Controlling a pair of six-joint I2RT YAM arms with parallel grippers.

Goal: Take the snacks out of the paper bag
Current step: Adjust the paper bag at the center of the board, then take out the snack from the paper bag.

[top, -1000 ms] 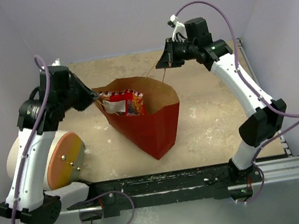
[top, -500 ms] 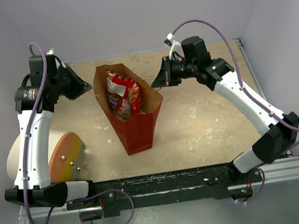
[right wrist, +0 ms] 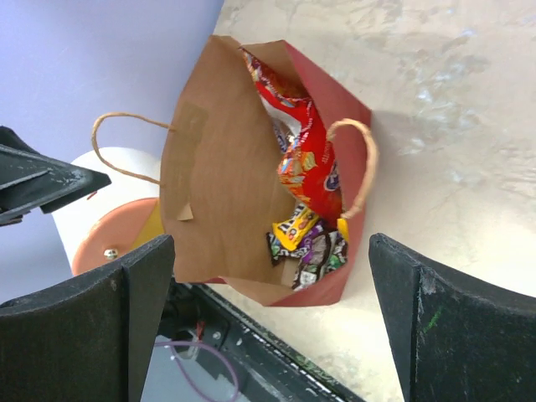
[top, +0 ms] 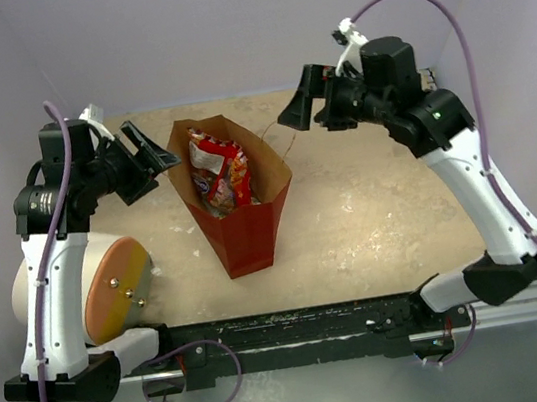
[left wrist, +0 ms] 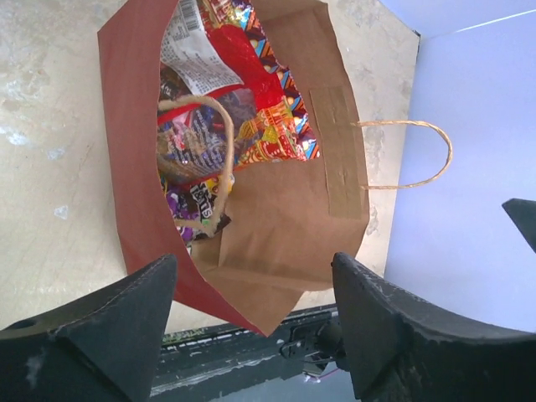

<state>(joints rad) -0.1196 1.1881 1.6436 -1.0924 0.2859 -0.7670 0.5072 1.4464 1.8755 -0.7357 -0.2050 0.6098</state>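
The paper bag (top: pixel 250 239) stands upright in the middle of the table with its mouth open, red outside and brown inside (left wrist: pixel 285 209) (right wrist: pixel 218 193). Inside it are the snacks (top: pixel 219 173): a large red cookie bag (left wrist: pixel 243 59) (right wrist: pixel 310 159) on top, and small yellow and purple packets (right wrist: pixel 306 243) at the bottom. One string handle (left wrist: pixel 419 155) hangs outside the rim; the other (left wrist: pixel 213 142) sticks out on the opposite side. My left gripper (top: pixel 156 157) (left wrist: pixel 251 268) is open just left of the bag. On the bag's right, my right gripper (top: pixel 299 103) (right wrist: pixel 270 247) is open. Neither touches it.
A white cylinder with an orange end (top: pixel 109 285) (right wrist: pixel 109 234) lies at the near left beside the left arm. A black rail (top: pixel 297 323) runs along the table's front edge. Lilac walls close the table on three sides.
Both grippers have opened, let go of the bag's handles and drawn back a little. The bag, first stretched wide and tilted, now stands upright and narrow.
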